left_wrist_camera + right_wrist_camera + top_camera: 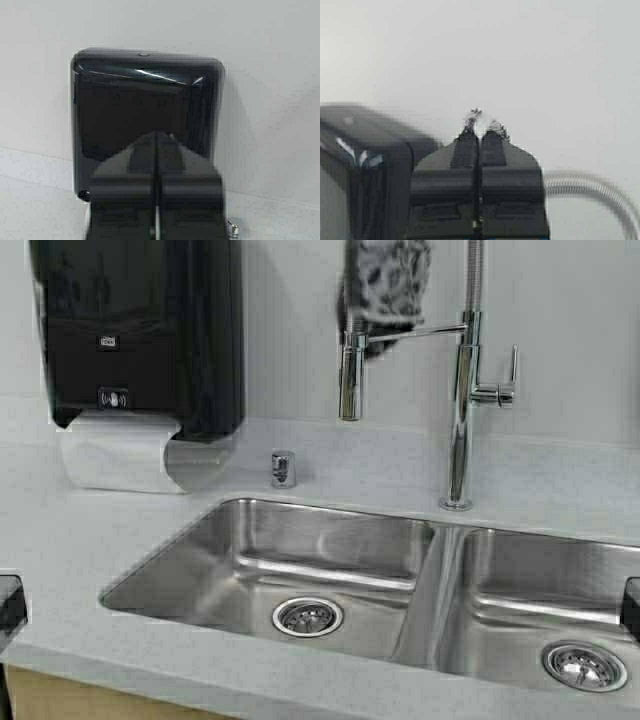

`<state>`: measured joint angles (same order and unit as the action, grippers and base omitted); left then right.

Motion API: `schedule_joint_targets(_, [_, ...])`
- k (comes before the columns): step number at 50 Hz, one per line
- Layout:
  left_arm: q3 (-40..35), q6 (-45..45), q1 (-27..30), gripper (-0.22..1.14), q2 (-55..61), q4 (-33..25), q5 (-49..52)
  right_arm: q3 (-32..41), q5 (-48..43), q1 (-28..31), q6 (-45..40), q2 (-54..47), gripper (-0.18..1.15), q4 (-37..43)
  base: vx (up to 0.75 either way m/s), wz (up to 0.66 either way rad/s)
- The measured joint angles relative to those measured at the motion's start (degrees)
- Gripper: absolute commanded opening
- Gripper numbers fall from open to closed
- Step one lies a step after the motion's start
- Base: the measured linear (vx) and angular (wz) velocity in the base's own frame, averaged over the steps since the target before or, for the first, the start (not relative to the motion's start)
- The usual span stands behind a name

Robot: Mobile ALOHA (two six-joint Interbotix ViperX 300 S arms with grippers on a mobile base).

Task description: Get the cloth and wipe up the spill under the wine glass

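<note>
High view: cloth [385, 285] held up beside faucet [462, 390] | both hands pinched closed, left empty, right holding cloth | risk: we snag faucet; wine glass unseen.

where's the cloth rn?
High view: the cloth hangs at the top centre against the back wall, held by the right pincer behind the faucet arm, right of the black paper towel dispenser and above the double sink.

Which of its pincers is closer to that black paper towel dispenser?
Left. The left pincer sits low at the left edge, facing the dispenser; the right pincer is up by the faucet, holding the cloth.
</note>
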<state>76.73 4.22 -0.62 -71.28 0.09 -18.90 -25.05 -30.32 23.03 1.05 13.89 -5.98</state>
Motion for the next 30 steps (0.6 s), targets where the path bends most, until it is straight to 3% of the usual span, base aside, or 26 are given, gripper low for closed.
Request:
schedule_joint_targets(13, [0.0,0.1,-0.1,0.02,0.0,-0.1,0.2,-0.2,3.3,4.3,0.0,5.5,0.06,-0.4,-0.11,-0.03])
schedule_joint_targets(30, [0.0,0.4,0.0,0.02,-0.1,-0.2,0.4,-6.4,7.5,10.6,-0.1,13.4,0.06,-0.5,-0.17,-0.01])
